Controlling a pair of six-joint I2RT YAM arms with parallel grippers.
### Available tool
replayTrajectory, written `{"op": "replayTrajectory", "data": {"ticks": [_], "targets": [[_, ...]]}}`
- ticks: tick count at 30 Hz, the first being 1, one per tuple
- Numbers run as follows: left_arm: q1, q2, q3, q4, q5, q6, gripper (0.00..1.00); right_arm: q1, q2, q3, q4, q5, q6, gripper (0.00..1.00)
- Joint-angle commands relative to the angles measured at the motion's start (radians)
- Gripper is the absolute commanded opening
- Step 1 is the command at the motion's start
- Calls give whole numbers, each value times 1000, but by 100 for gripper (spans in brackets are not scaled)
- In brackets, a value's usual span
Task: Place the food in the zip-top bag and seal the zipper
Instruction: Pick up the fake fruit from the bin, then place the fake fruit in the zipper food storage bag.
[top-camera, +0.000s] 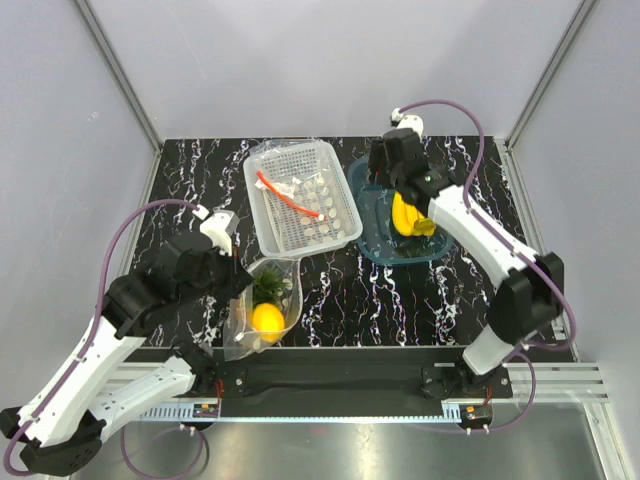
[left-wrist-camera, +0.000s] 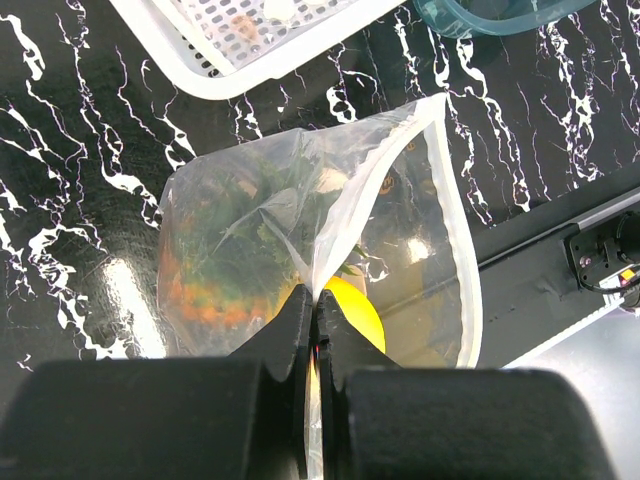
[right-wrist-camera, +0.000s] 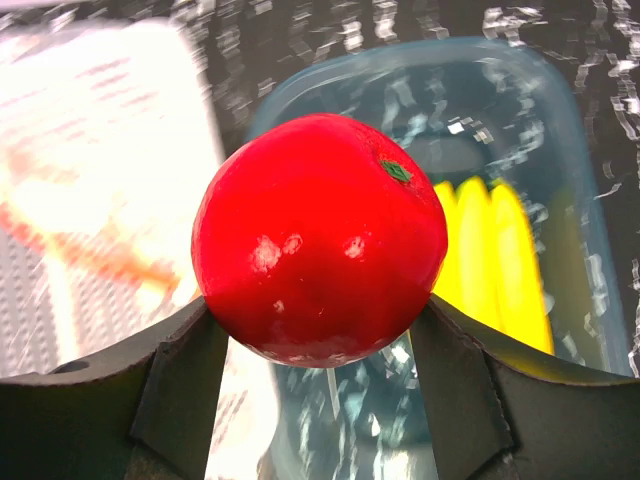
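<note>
Fruit (right-wrist-camera: 320, 235), red and glossy, sits closest to my right wrist camera. My right gripper (right-wrist-camera: 318, 312) is clenched on its two sides, holding it in the air over the tub (right-wrist-camera: 560, 130), near the rim on the basket side. Below it the banana (right-wrist-camera: 490, 260) lies in the tub, not yet bagged. My left gripper (left-wrist-camera: 315, 300) is pinched tight on one lip of the bag (left-wrist-camera: 250, 210), down on the near left of the desk (left-wrist-camera: 80, 150). From that pinch the zipper (left-wrist-camera: 458, 230) runs out and loops round, so the mouth gapes between the lip I hold and the one lying low. The lemon (left-wrist-camera: 355, 310) rests just inside that opening and the orange piece (left-wrist-camera: 195, 290) with its leaves sits deeper in. The basket (left-wrist-camera: 220, 75) is just past the bag's far end. Risks, as I judge them: the fruit is round and slick and my fingers bear on little of it, so a jolt in the carry could squirt it out. The bag is floppy and I hold one lip only, so a nudge from the fruit could fold the mouth shut or drag the pouch along the desk. The lemon lies so near the opening that a tug could roll it out. The two wrists must also meet in a tight spot over the bag, where they could knock. My right arm reaches long toward the far right, wrist bent down over the tub. My left arm is folded, elbow out to the left, wrist low and aimed at the bag.
</note>
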Motion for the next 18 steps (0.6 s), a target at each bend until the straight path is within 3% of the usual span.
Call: {"op": "replayTrajectory", "data": {"ticks": [1,9,15,18], "targets": [[5,5,39,24,-13,18,2,132,-157,-75,46,-12,-53,62],[5,14,75,-24,-69,12,2,453,-440,-257,32,-163,14,59],[5,6,94,-65,-87,-5,2,757,-411,-261,23,-211,25,58],[5,-6,91,-73,-82,-14,2,846,-358,-239,38,-228,30,58]]}}
